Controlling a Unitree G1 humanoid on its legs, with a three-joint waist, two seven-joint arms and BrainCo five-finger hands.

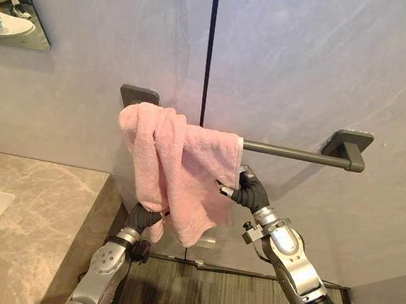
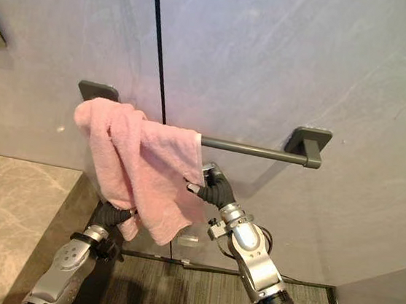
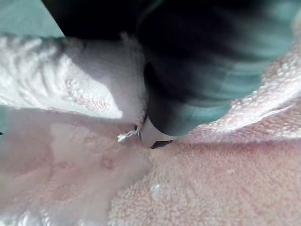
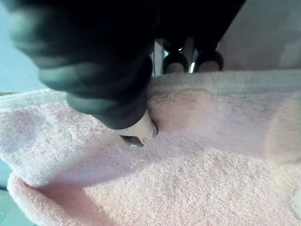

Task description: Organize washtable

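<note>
On the grey wall, your rail carries the pink towel, bunched over its left end. Your right hand pinches the towel's right edge. Your left hand sits under its lower fold; it pinches the cloth.

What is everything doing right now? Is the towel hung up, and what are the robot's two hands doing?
Pink towel: draped over the left end of the bar, bunched up and hanging unevenly.
Towel bar: fixed to the wall, its right half bare.
Right hand: pinching the towel's edge just below the bar.
Left hand: reaching up under the towel's lower end; it pinches the cloth.
</note>
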